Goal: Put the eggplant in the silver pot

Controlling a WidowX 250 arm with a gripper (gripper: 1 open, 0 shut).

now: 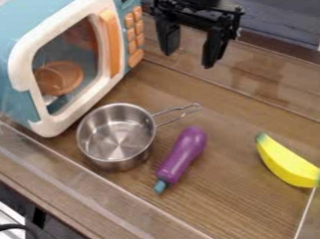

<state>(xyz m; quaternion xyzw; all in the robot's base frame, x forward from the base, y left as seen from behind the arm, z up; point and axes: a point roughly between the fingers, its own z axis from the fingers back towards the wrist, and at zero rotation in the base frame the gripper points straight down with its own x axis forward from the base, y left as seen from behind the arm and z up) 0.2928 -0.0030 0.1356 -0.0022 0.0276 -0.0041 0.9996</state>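
On the worktop (242,101), by the microwave (64,54): reaching for the eggplant.
Fingers (192,46) spread, grasping nothing, high above; next, the eggplant (182,158), just beside the pot (116,136). Best to straddle mid-body, square across its length, then lift clear of the rim.

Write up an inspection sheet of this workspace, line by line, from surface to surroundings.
Surface: brown wooden counter, plank pattern
Eggplant: purple toy lying right beside the pot, teal cap toward the near edge
Silver pot: upright, nothing seen inside, wire handle pointing away from the microwave
Clutter: yellow banana at the far side of the eggplant from the pot
Gripper: black, fingers apart, holding nothing
Cables: black cable at the lower left corner
Surroundings: blue-and-white toy microwave, orange round plate inside
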